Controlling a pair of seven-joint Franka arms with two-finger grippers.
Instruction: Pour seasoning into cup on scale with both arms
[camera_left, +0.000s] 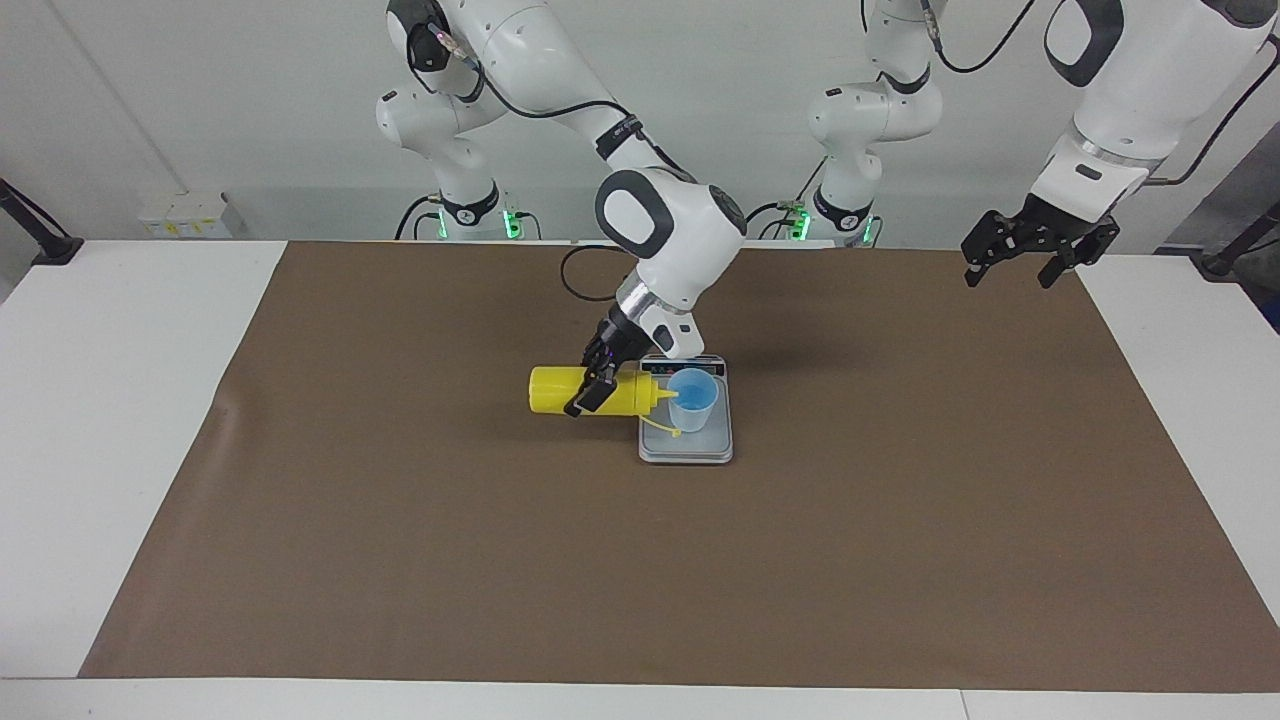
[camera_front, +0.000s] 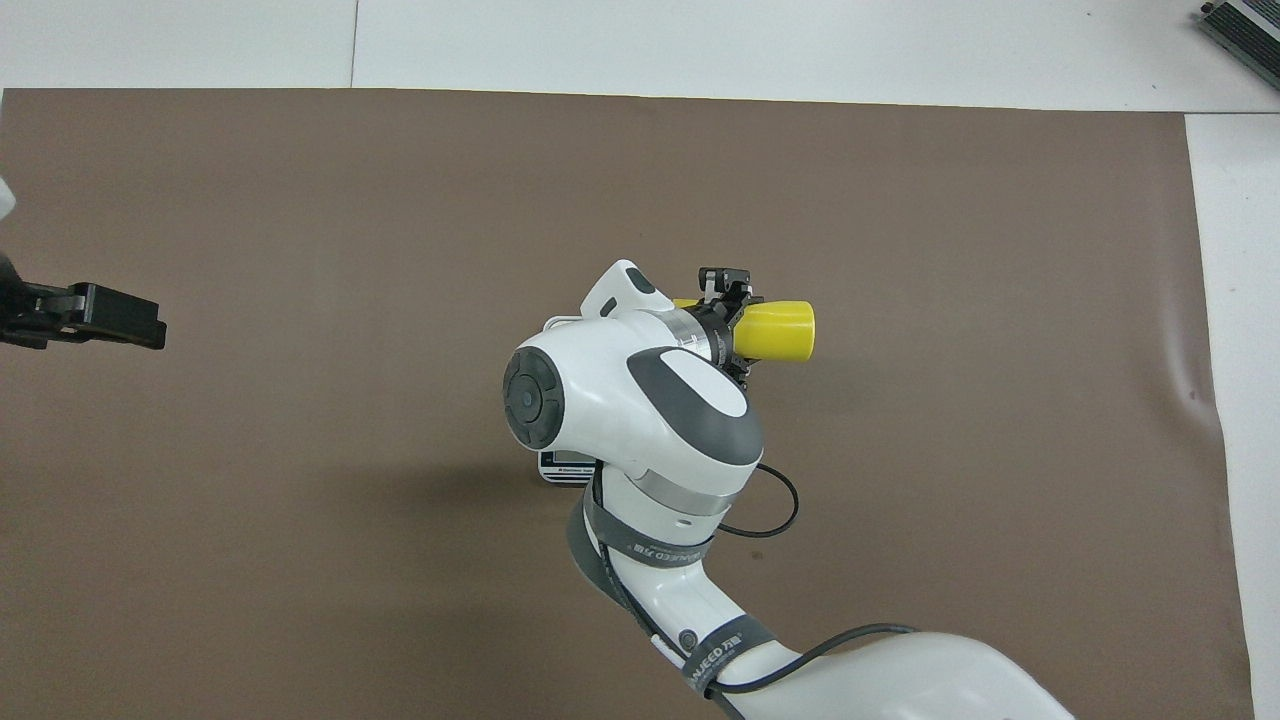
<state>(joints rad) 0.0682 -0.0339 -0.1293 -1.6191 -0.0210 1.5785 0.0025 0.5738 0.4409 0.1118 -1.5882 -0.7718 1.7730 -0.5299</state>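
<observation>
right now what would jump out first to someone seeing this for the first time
The yellow squeeze bottle stands out: the right pincer holds it on its side, its nozzle at the rim of the light blue cup. The cup stands on the silver scale in the middle of the brown mat. The left pincer waits, open, in the air over the mat's corner at the left arm's end.

Overhead view: right arm (camera_front: 640, 410) hides cup and most of scale (camera_front: 565, 466); only display corner shows. Seasoning (camera_front: 780, 332) nozzle end covered. Left gripper (camera_front: 95, 316) cut by picture edge, arm unseen.
</observation>
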